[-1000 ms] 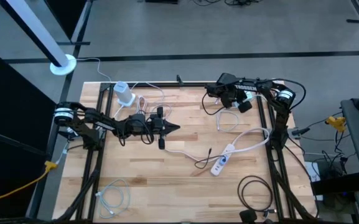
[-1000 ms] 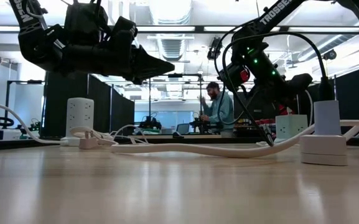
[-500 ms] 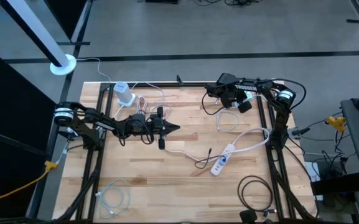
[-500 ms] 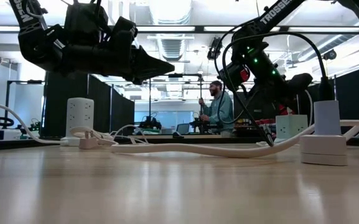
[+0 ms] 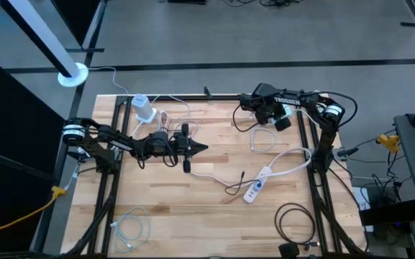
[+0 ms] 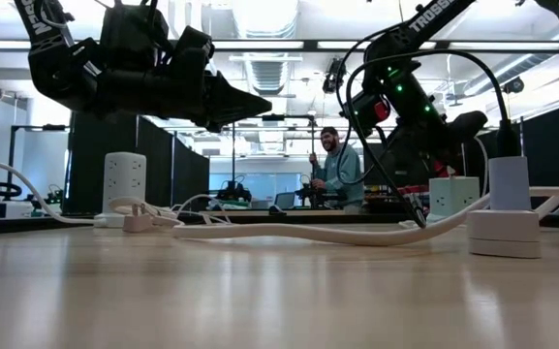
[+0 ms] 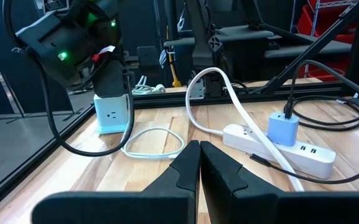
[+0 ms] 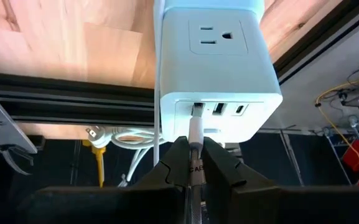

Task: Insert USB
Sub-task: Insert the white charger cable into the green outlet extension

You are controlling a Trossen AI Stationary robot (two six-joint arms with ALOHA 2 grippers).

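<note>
USB plug [image 8: 195, 122] sat with its tip in the leftmost of three small ports on the lower face of the white charger block [image 8: 213, 68], its pale cable [image 8: 195, 171] running back between the right gripper's [image 8: 195, 163] fingers [image 8: 172, 163], which pinched the cable just behind the plug. Above the ports the block showed one wall-style socket. In the overhead view the right gripper [image 5: 275, 115] was at the far right corner of the bench [image 5: 193, 201], with the block mostly hidden under it.

Well away from the charger block, toward the left side of the bench, the left gripper [image 5: 201, 149] hung above the wood with its fingers [image 7: 185, 167] pressed together and nothing between them. Ahead of it, on the side toward the block, lay a white power strip [image 7: 279, 148] with a blue adapter [image 7: 283, 127] standing plugged into it and a dark cord leaving the adapter's top. A loose white cable loop [image 7: 153, 143] lay on the bench just in front of the block, between it and the left gripper.

Another white block [image 5: 144, 109] stood at the far left corner of the bench, well apart from the first. Beyond the bench, in the low view, a person [image 6: 335, 170] stood in the room behind.
</note>
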